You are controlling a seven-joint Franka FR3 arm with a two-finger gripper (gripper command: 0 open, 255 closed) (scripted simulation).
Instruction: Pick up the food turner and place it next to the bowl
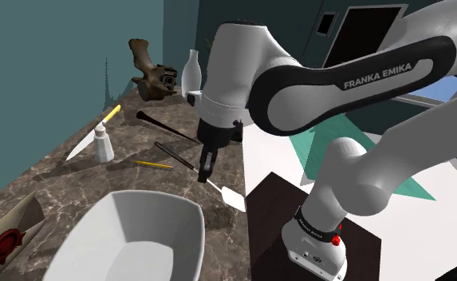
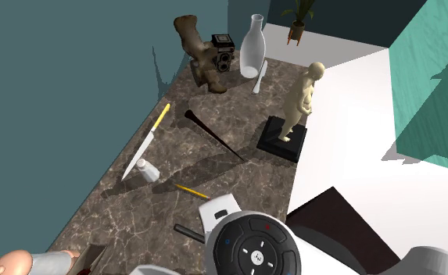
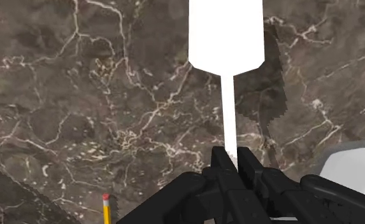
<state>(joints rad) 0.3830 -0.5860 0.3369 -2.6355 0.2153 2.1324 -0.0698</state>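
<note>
Jaws grip the white food turner (image 3: 227,44) by its handle (blade over the marble counter (image 3: 79,95)), near the bowl (image 1: 139,231)

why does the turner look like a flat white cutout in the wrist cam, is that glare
Wrist view: no glare spot, the food turner in the gripper is drawn plain white with no shading; its shadow on the marble counter has stair-stepped edges. Shoulder view: it is equally flat white. Second exterior view: broad shadows cross the counter.
</note>
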